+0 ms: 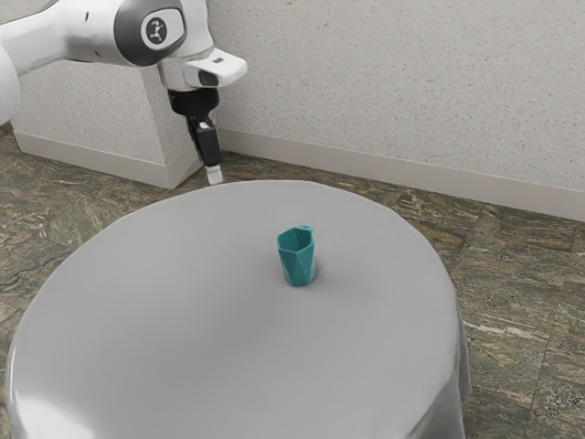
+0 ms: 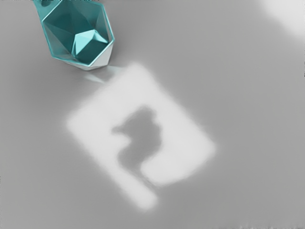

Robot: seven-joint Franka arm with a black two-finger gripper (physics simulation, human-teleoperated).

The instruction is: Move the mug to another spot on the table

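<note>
Arm (image 1: 82, 32) comes in from the exterior view's upper left, w/ the gripper (image 1: 213, 174) pointing down and a bit tilted, hanging in the air over the far edge of the round table (image 1: 164, 302). It's holding nothing. From this side I see just one slim black column w/ a pale tip, so I can't tell whether the jaws are wide or narrow.

Mug (image 1: 298, 256) is teal, faceted, standing upright on the grey cloth, approx. mid-table. Relative to the gripper tip it sits well apart: off toward the exterior view's right, nearer the camera and lower. No contact btw the two.

On the wrist view the mug (image 2: 78, 38) is off to one side of the hand, not under it. I'm looking down into its open mouth: teal facets inside, a pale strip of outer wall on the side facing the hand. Straight below the hand is bare grey tabletop (image 2: 248, 95) w/ a bright squarish light patch (image 2: 181, 138) and a dark irregular shadow (image 2: 138, 138) in the middle of it. The patch's nearest corner lies just beside the mug's base, not touching as far as I can see.

Behind the table: speckled wall (image 1: 411, 73) w/ a white baseboard (image 1: 411, 169), mottled stone floor (image 1: 521, 274) round it
</note>
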